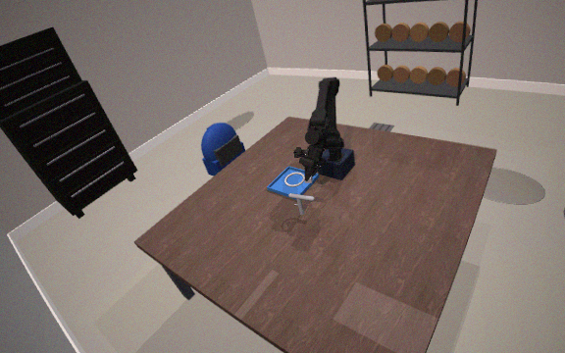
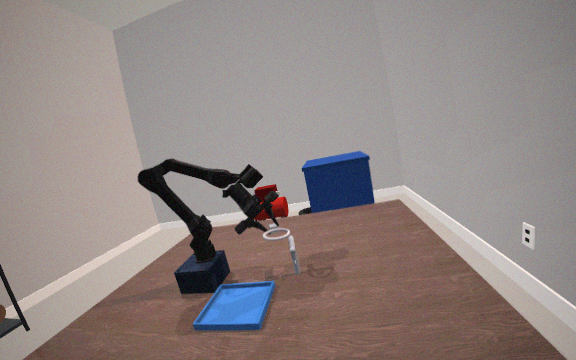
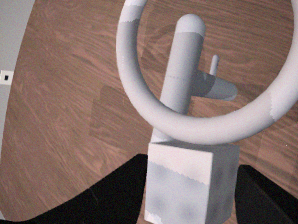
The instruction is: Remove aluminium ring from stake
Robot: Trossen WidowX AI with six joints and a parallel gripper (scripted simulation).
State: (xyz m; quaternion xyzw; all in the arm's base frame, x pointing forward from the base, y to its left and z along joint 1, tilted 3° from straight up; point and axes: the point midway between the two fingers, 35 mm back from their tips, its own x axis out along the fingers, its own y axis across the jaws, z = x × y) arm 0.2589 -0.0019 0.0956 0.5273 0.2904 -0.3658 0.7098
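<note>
Beyond ring [image 3: 131,75], wall outlet [image 3: 6,77] [image 2: 528,235].

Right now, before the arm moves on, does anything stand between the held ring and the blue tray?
Nothing visible blocks the way from the ring to the blue tray. The steel stake stands close by, but seems off to the side.

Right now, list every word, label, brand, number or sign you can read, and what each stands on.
None: no readable text in any view.
The ring, the tray and the stake show no lettering.
The wall outlet shows only dark sockets.
</note>
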